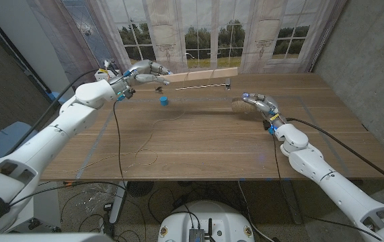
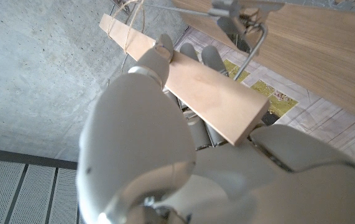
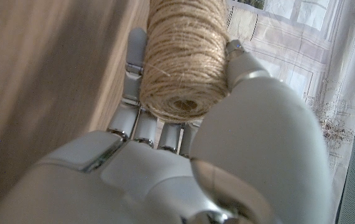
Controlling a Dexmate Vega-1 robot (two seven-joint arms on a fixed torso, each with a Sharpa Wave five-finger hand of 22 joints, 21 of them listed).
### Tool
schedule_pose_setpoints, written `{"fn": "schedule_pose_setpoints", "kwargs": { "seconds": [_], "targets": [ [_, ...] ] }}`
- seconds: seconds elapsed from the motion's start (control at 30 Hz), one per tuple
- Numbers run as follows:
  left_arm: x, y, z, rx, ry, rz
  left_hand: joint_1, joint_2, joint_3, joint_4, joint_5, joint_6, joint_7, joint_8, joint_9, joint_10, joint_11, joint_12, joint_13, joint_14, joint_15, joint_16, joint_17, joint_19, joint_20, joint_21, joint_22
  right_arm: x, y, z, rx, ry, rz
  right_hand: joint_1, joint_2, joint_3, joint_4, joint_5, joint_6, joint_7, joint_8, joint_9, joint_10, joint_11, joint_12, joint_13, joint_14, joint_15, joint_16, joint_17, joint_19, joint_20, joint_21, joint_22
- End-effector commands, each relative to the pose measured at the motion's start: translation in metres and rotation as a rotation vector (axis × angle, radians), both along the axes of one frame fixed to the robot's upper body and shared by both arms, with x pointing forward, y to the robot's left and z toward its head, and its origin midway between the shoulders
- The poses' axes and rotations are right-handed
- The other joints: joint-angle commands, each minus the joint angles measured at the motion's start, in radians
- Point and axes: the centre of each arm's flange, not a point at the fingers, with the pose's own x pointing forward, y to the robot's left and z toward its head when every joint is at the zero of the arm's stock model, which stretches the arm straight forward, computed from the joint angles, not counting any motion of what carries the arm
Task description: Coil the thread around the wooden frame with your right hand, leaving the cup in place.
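Note:
My left hand [image 1: 141, 72] holds one end of a long pale wooden frame [image 1: 202, 75] up in the air over the table's far side. In the left wrist view the fingers [image 2: 158, 59] clamp the plank [image 2: 202, 93], and a few turns of thread [image 2: 130, 12] sit at its far end beside a thin metal rod [image 2: 258, 43]. My right hand [image 1: 259, 104] is low over the table to the right, gripping a spool of brown twine [image 3: 186, 56] against its palm [image 3: 245, 143]. A small blue cup [image 1: 164, 101] stands upright on the table below the frame.
Loose thread [image 1: 141, 151] lies in loops on the wooden table [image 1: 212, 144] near its front left. A black cable [image 1: 119, 134] hangs from my left arm across the tabletop. Curtains and a window [image 1: 198, 33] stand behind the far edge.

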Motion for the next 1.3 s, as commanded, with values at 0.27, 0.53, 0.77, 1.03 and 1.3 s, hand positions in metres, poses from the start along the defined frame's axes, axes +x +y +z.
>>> {"fn": "schedule_pose_setpoints", "kwargs": {
  "seconds": [0.27,0.53,0.77,1.03,1.3],
  "targets": [
    [0.003,0.0,0.001,-0.122,-0.04,0.072,0.067,0.073,0.051,0.039,0.007,0.018,0.012,0.005,0.004,0.009,-0.002,-0.006,0.001,0.087,-0.129,0.005,0.004,-0.009,-0.086,0.009,0.001,-0.014,0.008,-0.022,-0.082,0.051,0.189,0.263,0.247,0.008,-0.002,-0.002,0.008,0.001,-0.003,0.006,0.005,0.005,0.0,0.008,0.258,-0.374,0.003,0.004,-0.079,-0.189,0.01,-0.003],
    [0.005,0.0,0.001,-0.135,-0.05,0.106,0.068,0.073,0.052,0.038,0.007,0.018,0.011,0.004,0.004,0.007,0.0,-0.007,0.003,0.089,-0.129,0.003,0.003,-0.011,-0.087,0.012,0.001,-0.03,0.007,-0.027,-0.09,0.034,0.268,0.262,0.247,0.01,-0.001,-0.002,0.006,0.001,-0.005,0.006,0.003,0.007,-0.001,0.01,0.259,-0.374,0.001,0.007,-0.083,-0.19,0.016,-0.008],
    [0.007,-0.004,0.003,-0.134,-0.06,0.138,0.068,0.073,0.053,0.038,0.008,0.019,0.009,0.004,0.004,0.01,-0.002,-0.007,0.002,0.092,-0.13,0.003,0.003,-0.013,-0.087,0.014,0.001,-0.051,0.012,-0.016,-0.14,-0.038,0.375,0.263,0.247,0.011,-0.002,-0.002,0.005,0.002,-0.006,0.007,0.002,0.005,-0.003,0.012,0.258,-0.374,-0.001,0.009,-0.085,-0.19,0.023,-0.012],
    [0.01,-0.006,0.001,-0.14,-0.046,0.166,0.068,0.073,0.053,0.038,0.007,0.018,0.011,0.003,0.004,0.007,0.0,-0.008,0.005,0.093,-0.128,0.002,0.004,-0.015,-0.088,0.016,0.001,-0.075,0.02,0.006,-0.173,-0.176,0.451,0.263,0.247,0.012,-0.001,-0.002,0.003,0.001,-0.007,0.007,0.001,0.002,-0.005,0.014,0.258,-0.374,-0.003,0.011,-0.089,-0.19,0.03,-0.016],
    [0.012,-0.007,-0.002,-0.118,-0.022,0.198,0.068,0.072,0.054,0.038,0.008,0.019,0.011,0.003,0.004,0.009,0.001,-0.008,0.004,0.093,-0.13,0.001,0.003,-0.016,-0.089,0.019,0.001,-0.092,0.029,0.03,-0.222,-0.295,0.509,0.262,0.248,0.013,-0.001,-0.002,0.003,-0.002,-0.008,0.008,0.002,0.002,-0.006,0.016,0.26,-0.373,-0.003,0.014,-0.092,-0.19,0.037,-0.019]
  ]
}}
